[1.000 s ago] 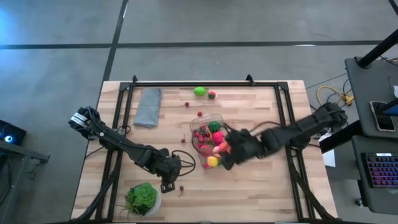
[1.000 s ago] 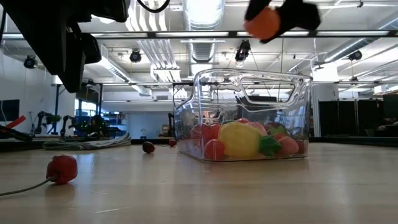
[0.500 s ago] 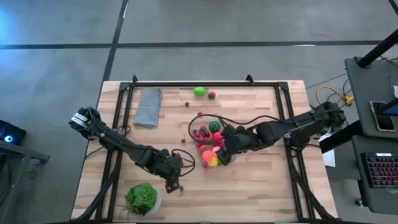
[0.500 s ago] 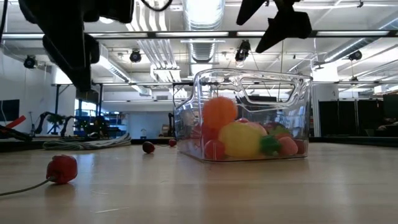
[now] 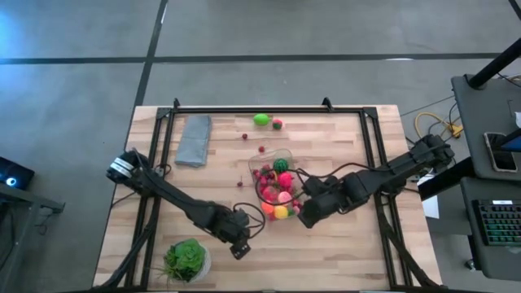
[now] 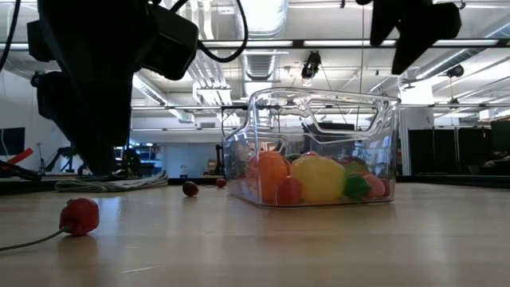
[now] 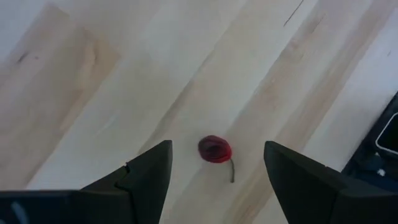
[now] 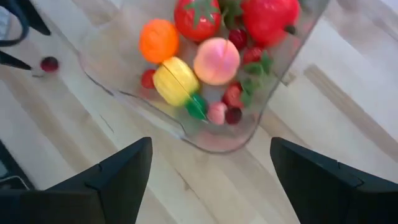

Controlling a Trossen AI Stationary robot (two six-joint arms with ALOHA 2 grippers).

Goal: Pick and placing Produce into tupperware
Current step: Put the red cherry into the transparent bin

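Tupperware [image 8: 205,134] holds fruit, wrist-view cherry [image 7: 214,149]

Found no readable text, labels, brands or numbers anywhere. Saw nothing printed on the tupperware [image 6: 319,147] or the table [image 5: 342,252]. Could not make out any sign in the room behind.

Grey folded cloth [image 5: 194,140] lies flat at ten o'clock on the wooden table [image 5: 342,252], well apart from everything else. Down at seven o'clock, a leafy green head [image 5: 185,258] sits in its white bowl [image 5: 201,268] by the table's edge. Off the table at three o'clock, a keyboard [image 5: 498,224] glows on a side desk.
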